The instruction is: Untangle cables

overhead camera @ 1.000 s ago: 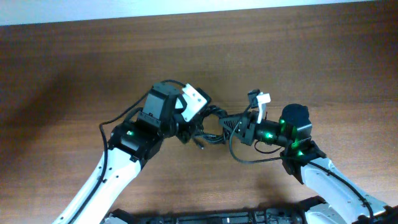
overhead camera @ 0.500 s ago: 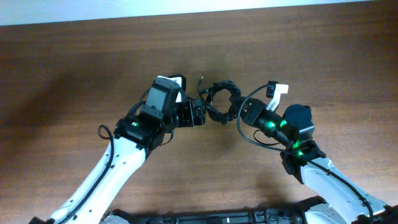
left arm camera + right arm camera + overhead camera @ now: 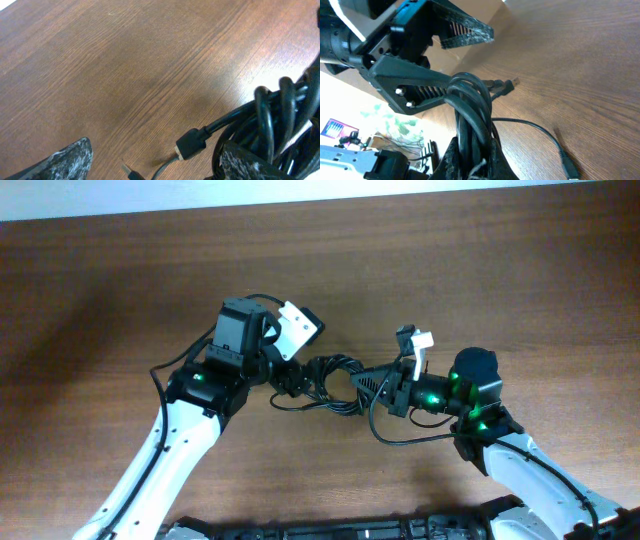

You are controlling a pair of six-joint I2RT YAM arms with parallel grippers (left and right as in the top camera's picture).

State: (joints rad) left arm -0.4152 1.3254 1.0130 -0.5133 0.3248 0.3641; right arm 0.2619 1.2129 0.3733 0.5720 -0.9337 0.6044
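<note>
Brown wood-grain table (image 3: 480, 270), pale glare along its far edge. The cables (image 3: 330, 375) sit near mid-table as one black bunch of loops, strung between the two grippers.

Left gripper (image 3: 290, 377): jaws spread wide. In its wrist view both fingers show at the bottom corners, well apart, with bare wood between them. The cables (image 3: 265, 120) lie against the right-hand finger (image 3: 245, 160) and are not clamped. A black plug (image 3: 190, 145) sticks out of the bunch into the gap. A smaller connector tip (image 3: 131, 172) shows at the bottom edge.

Right gripper (image 3: 372, 380): jaws pressed together on the cables. Its wrist view shows several strands (image 3: 472, 115) rising in a tight bunch out of the fingers (image 3: 449, 162). Just beyond, the left gripper (image 3: 472, 57) stands open, and the top loop of the bunch touches its lower finger. One thin loose cord (image 3: 535, 132) trails away across the wood to a small plug end (image 3: 568, 167), apart from the bunch.

Overhead, whether the bunch rests on the wood or hangs just above it cannot be told.
</note>
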